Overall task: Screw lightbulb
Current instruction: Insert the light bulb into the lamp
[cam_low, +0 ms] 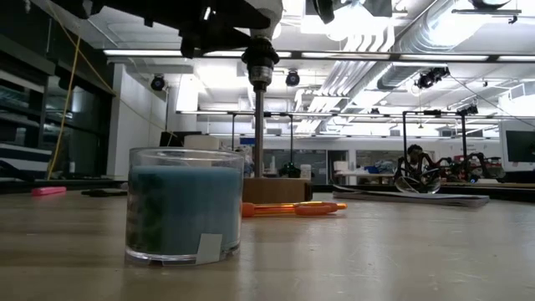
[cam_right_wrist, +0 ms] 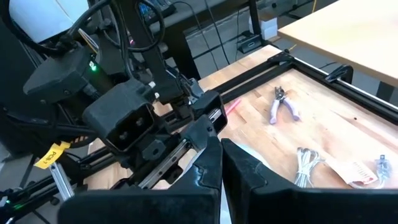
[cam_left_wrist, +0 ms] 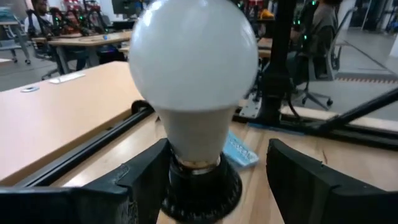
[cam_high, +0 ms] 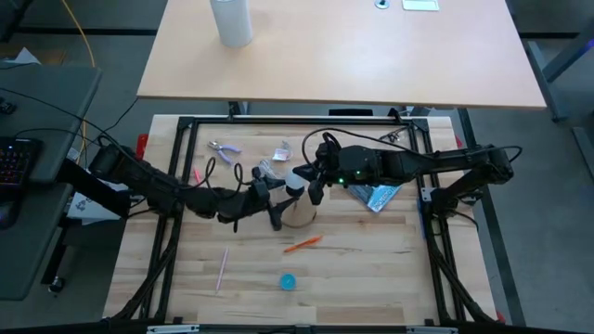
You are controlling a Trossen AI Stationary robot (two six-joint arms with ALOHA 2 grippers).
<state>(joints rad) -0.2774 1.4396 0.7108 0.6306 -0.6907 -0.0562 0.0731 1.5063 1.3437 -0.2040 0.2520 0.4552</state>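
Note:
The white lightbulb (cam_left_wrist: 193, 62) stands upright with its screw base in a black socket (cam_left_wrist: 200, 186), on a thin pole (cam_low: 257, 125) above the round wooden base (cam_high: 299, 216). In the high view the bulb (cam_high: 295, 178) is at the table's middle. My left gripper (cam_left_wrist: 217, 180) is open, one finger on each side of the bulb's neck and the socket. My right gripper (cam_right_wrist: 221, 168) is shut and empty, just right of the bulb (cam_high: 315, 191). The bulb also shows in the right wrist view (cam_right_wrist: 37, 18). My left gripper comes level from the table's left, its fingers on either side of the socket. One finger (cam_left_wrist: 146, 177) lies close against the socket's side (cam_left_wrist: 177, 180); I cannot tell whether it touches. The other finger (cam_left_wrist: 305, 180) stands apart from it.
A blue candle in a glass (cam_low: 184, 205) stands near the front (cam_high: 289, 280), with an orange pen (cam_high: 303, 244) and a pink stick (cam_high: 222, 267) nearby. Purple pliers (cam_high: 223, 148), a white cord bundle (cam_high: 275, 167) and a blue packet (cam_high: 376, 196) lie at the back. A white cylinder (cam_high: 231, 20) stands on the far table.

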